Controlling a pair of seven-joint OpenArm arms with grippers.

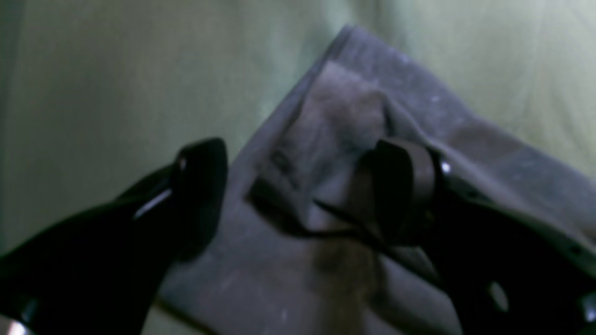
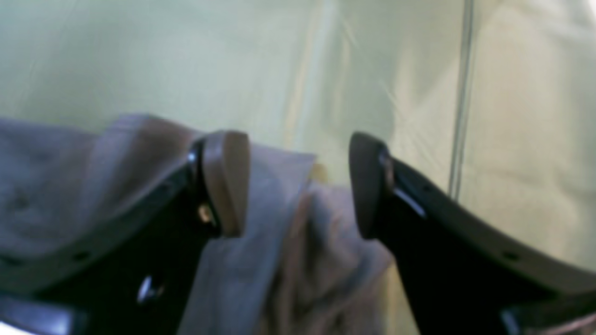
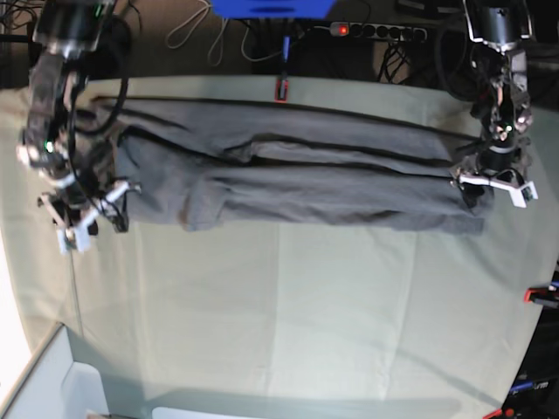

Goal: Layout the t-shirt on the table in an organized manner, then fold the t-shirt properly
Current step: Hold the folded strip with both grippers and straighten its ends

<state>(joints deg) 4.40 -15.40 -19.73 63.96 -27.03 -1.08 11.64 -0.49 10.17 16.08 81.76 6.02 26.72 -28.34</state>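
My right gripper (image 3: 87, 218) sits at 9 o'clock in the base view, jaws spread apart over the bunched end of the t-shirt (image 3: 288, 179); in the right wrist view the tan pads (image 2: 228, 181) stand clear of the cloth, nothing pinched. The t-shirt lies folded into a long dark band across the far half of the table (image 3: 288, 305), from 10 to 2 o'clock. My left gripper (image 3: 491, 182) at 3 o'clock is also agape above the shirt's corner (image 1: 354, 51), one finger (image 1: 400, 181) over a raised fold, blurry, so contact unclear.
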